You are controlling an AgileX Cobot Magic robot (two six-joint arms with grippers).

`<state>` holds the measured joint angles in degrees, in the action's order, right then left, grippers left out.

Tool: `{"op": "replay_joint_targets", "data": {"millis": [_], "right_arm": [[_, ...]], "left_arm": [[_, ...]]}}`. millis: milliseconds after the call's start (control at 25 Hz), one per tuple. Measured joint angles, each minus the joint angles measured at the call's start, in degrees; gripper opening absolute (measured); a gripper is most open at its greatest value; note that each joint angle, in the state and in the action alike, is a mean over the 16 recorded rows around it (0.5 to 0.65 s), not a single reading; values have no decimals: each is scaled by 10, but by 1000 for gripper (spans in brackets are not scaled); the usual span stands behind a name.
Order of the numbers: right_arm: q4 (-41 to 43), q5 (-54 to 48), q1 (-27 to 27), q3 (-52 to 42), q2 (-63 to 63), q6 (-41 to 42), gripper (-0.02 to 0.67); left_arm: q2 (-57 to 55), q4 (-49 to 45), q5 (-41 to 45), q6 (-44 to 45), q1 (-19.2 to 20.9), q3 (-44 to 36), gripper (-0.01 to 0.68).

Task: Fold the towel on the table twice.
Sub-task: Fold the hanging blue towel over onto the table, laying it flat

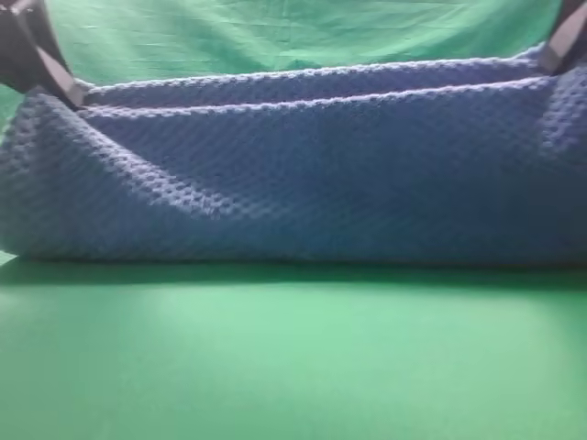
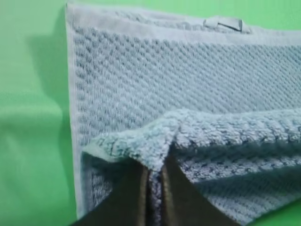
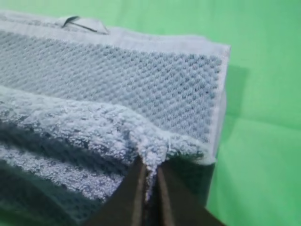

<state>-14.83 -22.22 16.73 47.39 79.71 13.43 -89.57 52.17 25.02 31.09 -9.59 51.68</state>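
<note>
The towel (image 1: 303,174) hung lifted off the green bench (image 1: 293,367) along its near edge, its lower part still resting there while two layers rose toward the back. Each arm held one near corner: the left gripper (image 2: 154,176) had its jaws clenched on a bunched corner of the cloth, and the right gripper (image 3: 149,181) was likewise clamped on the opposite corner. Holding both corners at once kept the edge taut and level, which I judge suited carrying it over to meet the far edge for a fold.

The high view showed the whole span stretched taut between the arms, but little of the jaws. The wrist views showed the pinches closely, plus the flat far hem lying on the bench and a small hanging loop (image 2: 225,22) at that hem
</note>
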Motion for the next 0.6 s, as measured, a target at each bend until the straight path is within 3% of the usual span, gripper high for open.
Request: {"op": "replay_joint_targets", "data": {"millis": [600], "right_arm": [[7, 96, -3, 142, 217, 33, 0]], "left_arm": [[-207, -3, -16, 13, 0, 178, 0]]}}
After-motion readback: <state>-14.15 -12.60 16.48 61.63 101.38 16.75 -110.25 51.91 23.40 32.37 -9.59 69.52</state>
